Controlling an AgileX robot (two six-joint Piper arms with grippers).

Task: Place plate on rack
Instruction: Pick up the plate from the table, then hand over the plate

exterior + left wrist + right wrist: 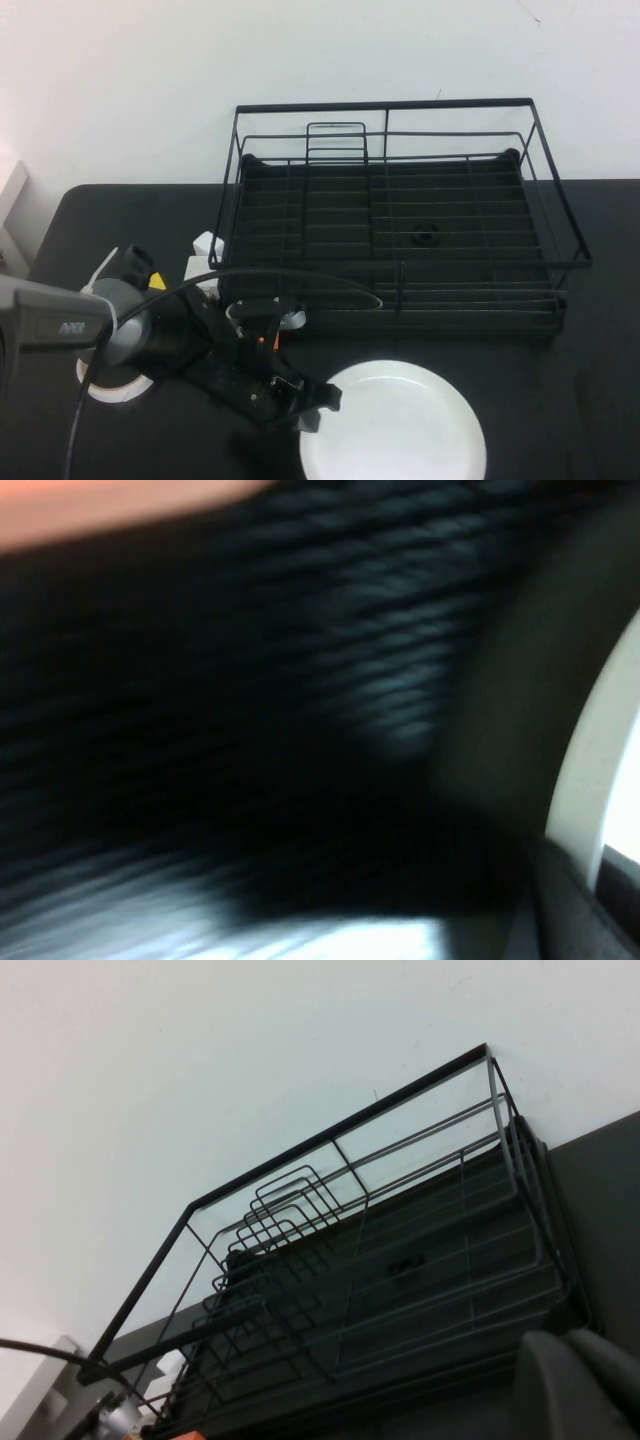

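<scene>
Reaching low over the black bench [600, 400], the left pincer [318, 403] sits at the near-left edge of the white plate [400, 425], its dark fingertips right against the rim; whether they already clamp the rim or merely touch it, I cannot tell. The plate lies flat on the bench just beyond the pincer's tips, toward the robot's right, and apart from the rack. In the left wrist view only a curved white strip of the plate [600, 770] shows at the side, the rest being mostly dark blur.

The black wire dish rack [400, 220] stands farther out from the pincer, across a narrow bare strip of bench, with its tall railing sides closest to the plate and its small upright wire divider [336, 150] at the back left. The near railing stands between the plate and the slotted floor.

Behind the pincer, under the left arm's wrist, a white tape ring [115, 385] lies on the bench, partly covered by the arm. A few small white objects [205, 255] with a yellow piece [157, 282] sit just beside the rack's left near corner, close to the arm. A black cable [290, 275] arcs over the arm toward the rack's front rail.

The right pincer is out of the high view; its wrist camera looks at the rack [400, 1260] from the side, and it is shut on nothing.
</scene>
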